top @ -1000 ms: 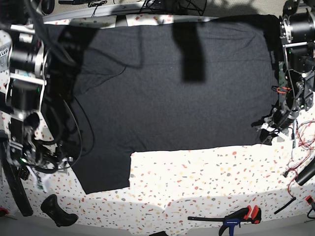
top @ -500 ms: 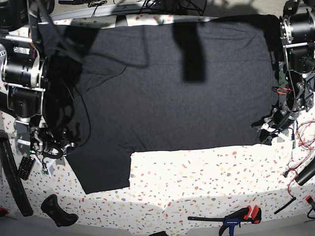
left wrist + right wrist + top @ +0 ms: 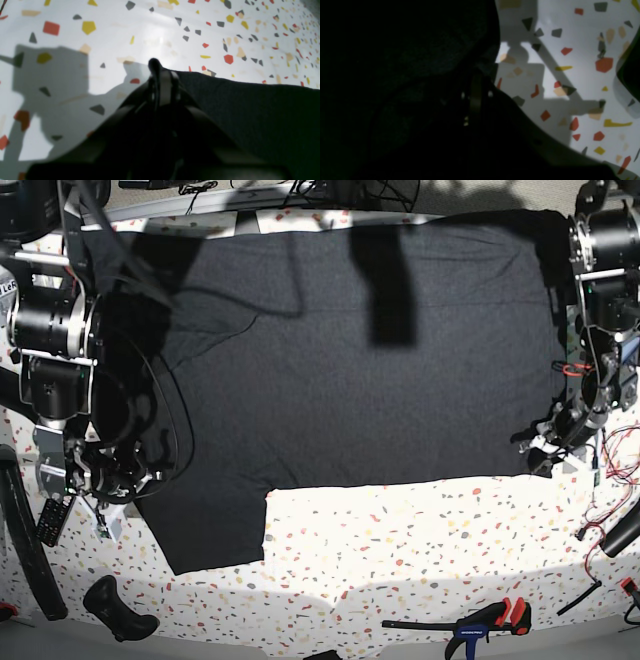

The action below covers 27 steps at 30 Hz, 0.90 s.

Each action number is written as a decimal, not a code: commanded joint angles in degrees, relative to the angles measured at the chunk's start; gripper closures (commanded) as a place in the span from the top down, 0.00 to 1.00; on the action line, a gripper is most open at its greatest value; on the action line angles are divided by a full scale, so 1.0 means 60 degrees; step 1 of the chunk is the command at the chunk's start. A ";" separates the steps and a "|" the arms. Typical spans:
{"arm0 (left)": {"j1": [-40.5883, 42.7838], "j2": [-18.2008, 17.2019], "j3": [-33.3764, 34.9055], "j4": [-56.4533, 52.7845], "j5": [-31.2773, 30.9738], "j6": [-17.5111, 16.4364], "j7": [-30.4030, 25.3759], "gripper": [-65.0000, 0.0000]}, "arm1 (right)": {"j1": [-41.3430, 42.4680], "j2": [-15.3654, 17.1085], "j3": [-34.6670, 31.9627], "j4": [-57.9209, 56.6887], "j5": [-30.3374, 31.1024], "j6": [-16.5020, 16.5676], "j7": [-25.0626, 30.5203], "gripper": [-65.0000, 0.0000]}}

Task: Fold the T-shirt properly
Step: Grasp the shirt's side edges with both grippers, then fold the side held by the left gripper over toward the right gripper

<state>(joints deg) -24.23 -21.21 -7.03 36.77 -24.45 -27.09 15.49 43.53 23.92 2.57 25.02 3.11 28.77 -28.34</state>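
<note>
The T-shirt (image 3: 350, 380) lies spread flat over the speckled table (image 3: 400, 550), one short sleeve pointing to the front left. My left gripper (image 3: 543, 455) sits at the shirt's front right hem corner. In the left wrist view its fingers (image 3: 160, 80) are pressed together at the edge of the dark fabric (image 3: 250, 112). My right gripper (image 3: 112, 505) is at the outer edge of the front left sleeve. In the dark right wrist view the gripper (image 3: 476, 82) looks closed, with the fabric (image 3: 420, 50) bunched at its tip.
A blue and orange clamp (image 3: 480, 625) lies at the front edge. A black handle-like object (image 3: 115, 608) lies at the front left. Loose red wires (image 3: 610, 470) hang by the left arm. The table's far edge runs just beyond the shirt.
My right gripper has moved down and closed on the sleeve's edge. The left gripper and the shirt have hardly moved.
</note>
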 commanded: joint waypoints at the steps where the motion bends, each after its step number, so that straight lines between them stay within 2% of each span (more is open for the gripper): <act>1: -0.0233 -0.0117 -0.0004 0.0084 0.0095 0.0160 0.0084 0.00 | 0.0506 0.0117 0.0015 0.0175 0.0040 -0.0109 0.0153 0.00; 3: -0.0401 -0.0117 -0.0004 0.0084 0.0127 0.0164 0.0160 0.00 | 0.0721 0.0146 0.0015 0.0175 0.0004 -0.0124 0.0138 0.00; 7: -0.0933 -0.0120 0.0000 0.0084 0.0856 0.0208 0.0208 0.00 | 0.1220 0.0138 0.0015 0.0175 0.0011 -0.0120 -0.0073 0.00; 11: -0.1570 -0.0117 0.0000 0.0084 0.1002 0.0707 0.0266 0.00 | 0.1785 0.0142 0.0015 0.0175 0.0011 -0.0117 -0.0612 0.00; 18: -0.2357 -0.0120 0.0000 0.0084 0.0962 0.0561 0.1213 0.00 | 0.2455 0.0138 0.0015 0.0178 0.0025 -0.0106 -0.1045 0.00; 23: -0.2331 -0.0117 -0.0004 0.0087 0.0954 0.0550 0.1399 0.00 | 0.2419 0.0142 0.0015 0.0178 0.0382 0.0616 -0.1468 0.00; 27: -0.2299 -0.0113 -0.0004 0.0175 0.0831 0.0554 0.1767 0.00 | 0.2335 0.0160 0.0015 0.0178 0.0878 0.0645 -0.1519 0.00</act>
<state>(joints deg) -36.27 -21.08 -6.92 36.56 -18.39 -23.70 27.51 55.22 24.29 2.57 25.08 7.86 32.05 -38.44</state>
